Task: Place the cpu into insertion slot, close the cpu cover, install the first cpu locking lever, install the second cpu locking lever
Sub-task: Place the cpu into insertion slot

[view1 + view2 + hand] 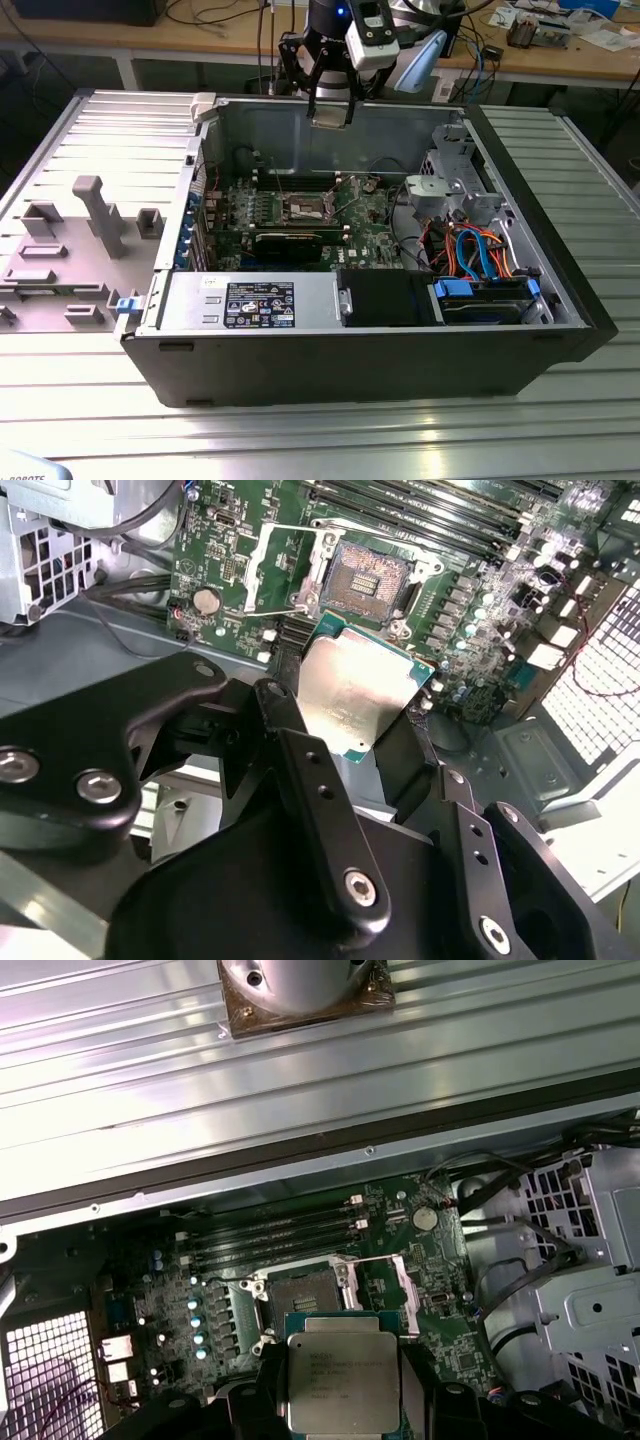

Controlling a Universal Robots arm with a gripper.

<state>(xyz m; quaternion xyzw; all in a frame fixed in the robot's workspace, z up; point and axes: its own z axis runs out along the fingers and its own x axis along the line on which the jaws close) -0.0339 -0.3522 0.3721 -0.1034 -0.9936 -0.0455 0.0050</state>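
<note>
The gripper (331,108) hangs above the open computer case (400,350), at about 12 o'clock of the case in the exterior view, and its fingers (402,765) are closed narrow on two opposite edges of the cpu (355,695). The chip is therefore in the air, well apart from the motherboard (370,225), with its silver top facing the first wrist view. The insertion slot (307,210) is empty and lies at about 6 to 7 o'clock from the gripper in the exterior view, with the memory slots (295,183) at its 12 o'clock and the black expansion card (290,241) at its 6 o'clock. In the second wrist view the cpu cover (280,575) is folded back beside the slot, so the socket is uncovered. I think the placing step is in hand and nothing is seated yet. The main danger, in my judgement, is a landing that is shifted or turned: a chip that comes down not square to the socket can press on the fine contacts and bend them. The chip is held only by its thin edges, so it can also tilt or slip out when it touches the socket frame. The fingers are wide bodies and may strike the raised cover. The case rests on a ribbed metal worktop (300,440).
</note>
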